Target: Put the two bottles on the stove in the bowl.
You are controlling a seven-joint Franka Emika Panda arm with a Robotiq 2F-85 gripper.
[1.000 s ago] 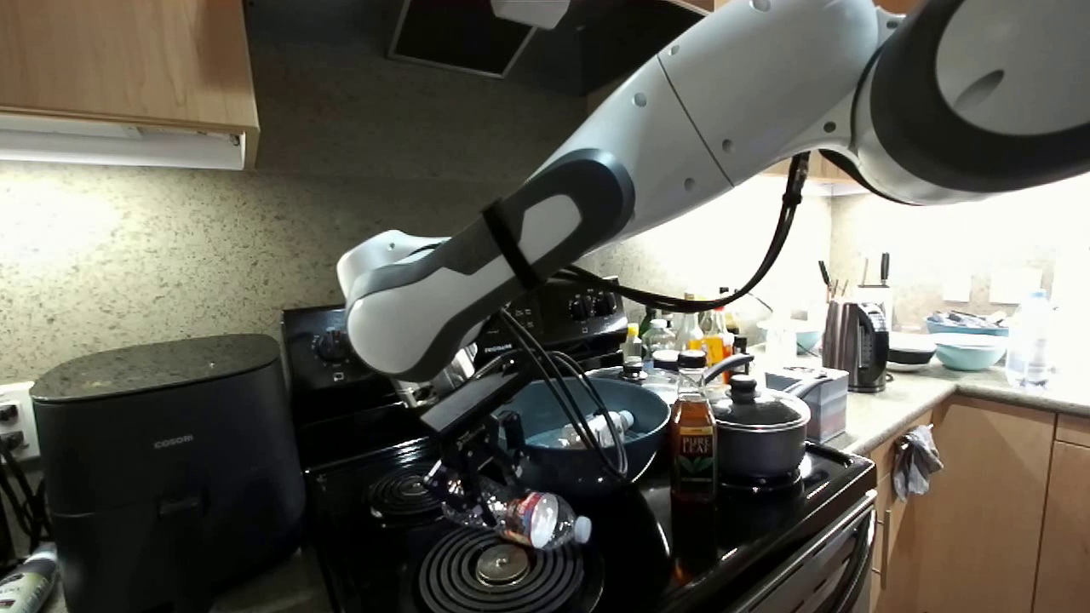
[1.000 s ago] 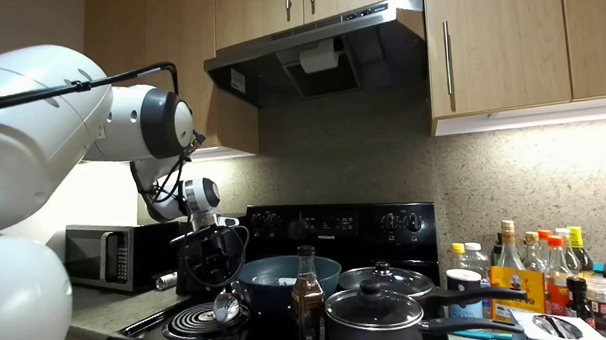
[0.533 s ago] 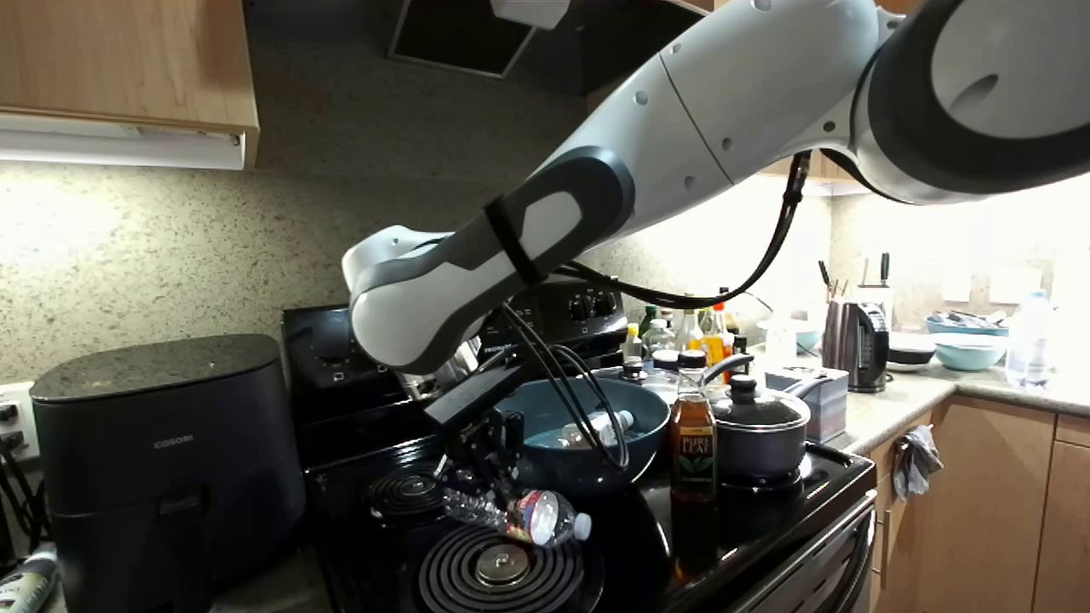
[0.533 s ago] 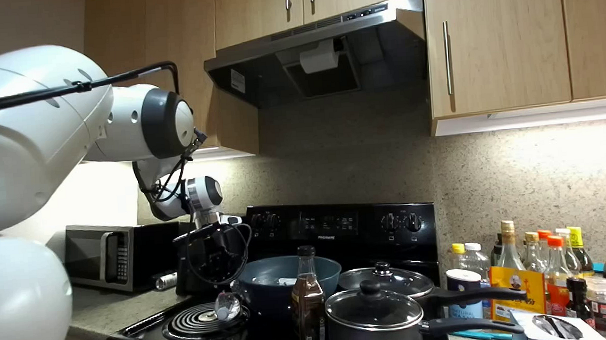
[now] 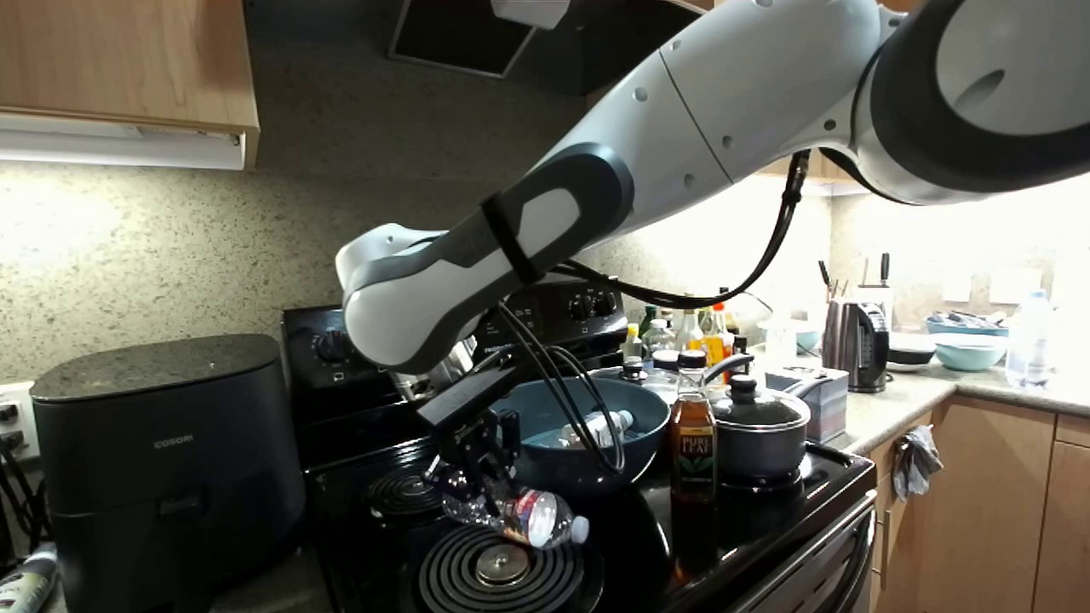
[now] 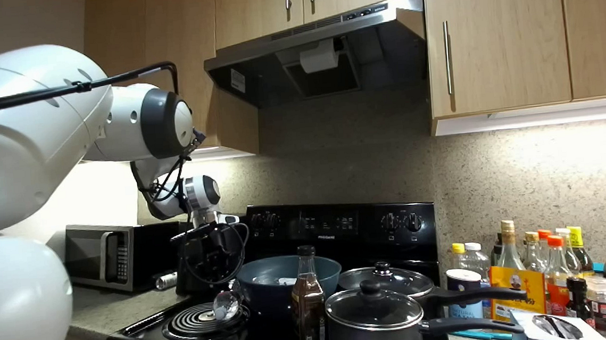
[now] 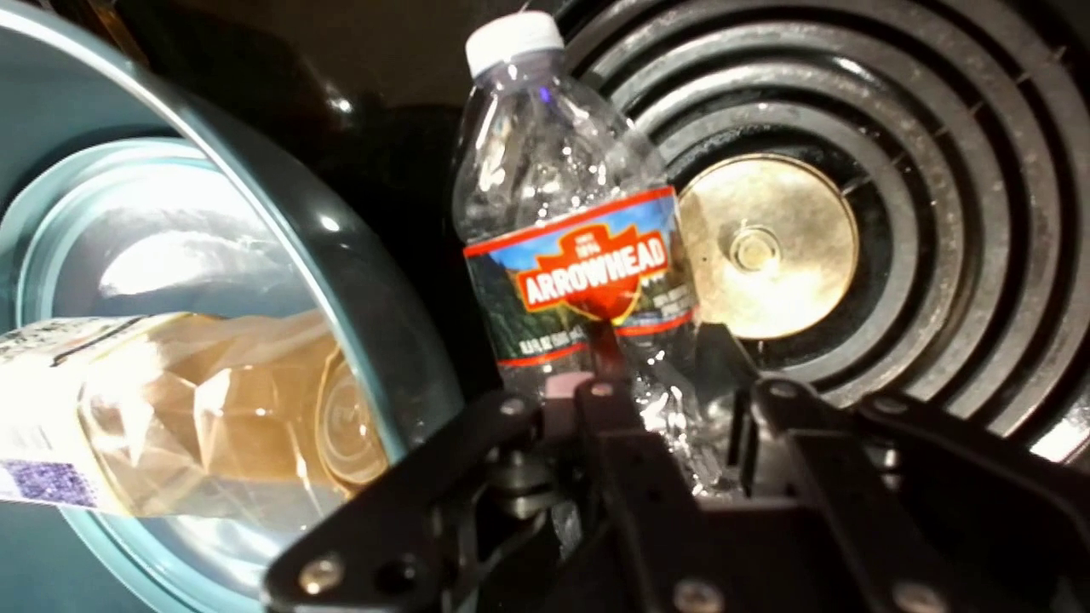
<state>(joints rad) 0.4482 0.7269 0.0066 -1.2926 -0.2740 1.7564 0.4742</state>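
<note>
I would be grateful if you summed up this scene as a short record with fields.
held: white-capped water bottle, tipped sideways
fingers: closed around its lower half
location: at the edge of a coil burner; contact with it unclear
bowl: on the stove, another bottle lying inside
tea bottle: upright on the stove
pot: lidded, next to the tea bottle
remaining: water bottle not yet in the bowl

Red, teal and amber on black stove (image 5: pixel 632 564)
The clear bottle (image 7: pixel 579 281) has a white cap and red-edged, blue-and-green label; the bowl (image 7: pixel 94 111) is teal inside; towards the stove's front edge, the Pure Leaf bottle (image 5: pixel 694 434) is amber, black-capped, gold-lettered.
</note>
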